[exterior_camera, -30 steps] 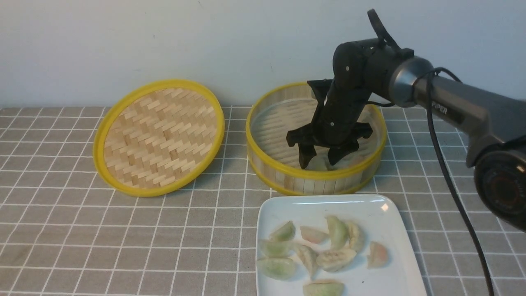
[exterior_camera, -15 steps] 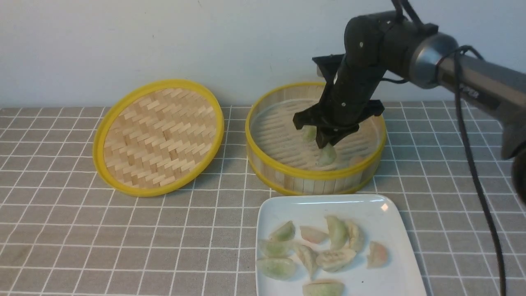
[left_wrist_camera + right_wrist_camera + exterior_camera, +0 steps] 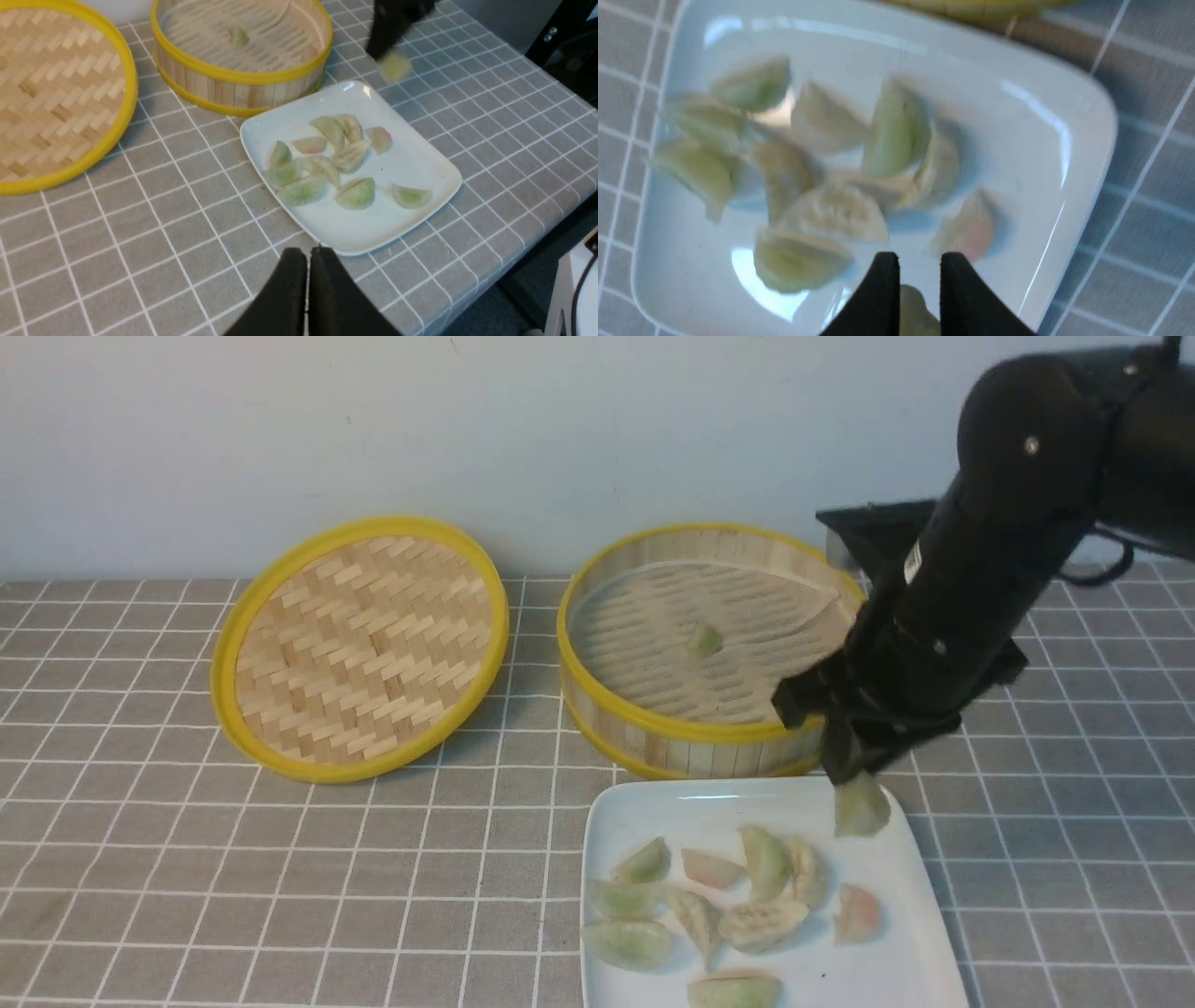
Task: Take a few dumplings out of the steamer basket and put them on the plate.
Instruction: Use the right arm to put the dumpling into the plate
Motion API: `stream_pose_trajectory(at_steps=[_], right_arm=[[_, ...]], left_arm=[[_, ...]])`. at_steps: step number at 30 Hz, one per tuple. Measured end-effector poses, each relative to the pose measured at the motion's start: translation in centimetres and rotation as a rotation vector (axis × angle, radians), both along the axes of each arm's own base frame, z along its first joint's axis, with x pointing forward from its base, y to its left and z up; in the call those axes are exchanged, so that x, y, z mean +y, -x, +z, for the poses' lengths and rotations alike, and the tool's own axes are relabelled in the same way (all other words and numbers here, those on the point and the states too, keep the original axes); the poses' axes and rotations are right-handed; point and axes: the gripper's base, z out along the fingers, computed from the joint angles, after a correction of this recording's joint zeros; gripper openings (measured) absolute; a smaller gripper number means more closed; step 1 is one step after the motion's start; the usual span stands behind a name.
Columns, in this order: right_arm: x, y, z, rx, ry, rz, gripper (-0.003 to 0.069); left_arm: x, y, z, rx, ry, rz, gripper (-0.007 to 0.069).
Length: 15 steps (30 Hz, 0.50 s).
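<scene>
Right gripper, right of centre in front view, pinches a pale green dumpling over the plate's upper-right corner. Left gripper: jaws pressed together. Likely soft, light and slippery; grip its plump middle gently.

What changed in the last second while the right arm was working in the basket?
The right gripper closed on a pale green dumpling in the steamer basket, lifted it out and carried it toward the robot. It now hangs over the far right corner of the plate. Unchanged: the other green dumpling in the basket, the pile on the plate, the lid, and the shut left gripper.
</scene>
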Motion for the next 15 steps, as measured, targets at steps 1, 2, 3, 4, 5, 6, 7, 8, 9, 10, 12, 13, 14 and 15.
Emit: stream_pose_trajectory(at_steps=[1, 2, 3, 4, 5, 6, 7, 8, 9, 10, 12, 13, 14, 15], right_arm=[[-0.2, 0.7, -1.0, 0.034, 0.002, -0.005, 0.0090], [-0.3, 1.3, -2.0, 0.067, 0.004, -0.011, 0.0090], [-0.5, 1.9, -3.1, 0.099, 0.002, -0.020, 0.0090], [-0.5, 2.2, -3.7, 0.113, -0.002, -0.026, 0.0090], [-0.5, 2.4, -4.3, 0.120, -0.008, -0.028, 0.0090], [-0.5, 2.5, -4.5, 0.120, -0.012, -0.028, 0.0090], [-0.4, 2.7, -5.2, 0.111, -0.033, -0.026, 0.0095], [-0.4, 2.7, -5.3, 0.108, -0.036, -0.026, 0.0097], [-0.3, 2.6, -5.4, 0.095, -0.050, -0.024, 0.0111], [-0.2, 2.6, -5.4, 0.090, -0.062, -0.025, 0.0132], [-0.1, 2.5, -5.4, 0.083, -0.073, -0.028, 0.0182], [-0.1, 2.5, -5.4, 0.083, -0.076, -0.030, 0.0222], [-0.1, 2.5, -5.4, 0.084, -0.077, -0.030, 0.0265], [-0.1, 2.6, -5.4, 0.089, -0.077, -0.029, 0.0310]], left_arm=[[0.0, 0.0, 0.0, -0.005, 0.002, 0.000, -0.0005], [0.0, 0.0, 0.1, -0.009, 0.005, 0.001, -0.0005], [0.0, -0.1, 0.1, -0.013, 0.007, 0.002, -0.0005], [0.0, -0.1, 0.1, -0.015, 0.006, 0.004, -0.0005], [0.0, -0.1, 0.1, -0.018, 0.002, 0.007, -0.0005], [0.0, -0.1, 0.1, -0.019, 0.001, 0.008, -0.0005], [0.1, -0.2, 0.1, -0.025, -0.006, 0.015, -0.0005], [0.1, -0.2, 0.1, -0.026, -0.009, 0.016, -0.0005], [0.2, -0.2, 0.1, -0.030, -0.015, 0.022, -0.0005], [0.2, -0.3, 0.1, -0.033, -0.019, 0.025, -0.0005], [0.3, -0.3, 0.1, -0.035, -0.022, 0.028, -0.0005], [0.3, -0.3, 0.1, -0.035, -0.022, 0.028, -0.0005], [0.3, -0.3, 0.1, -0.035, -0.022, 0.028, -0.0005], [0.3, -0.3, 0.1, -0.035, -0.022, 0.028, -0.0005]])
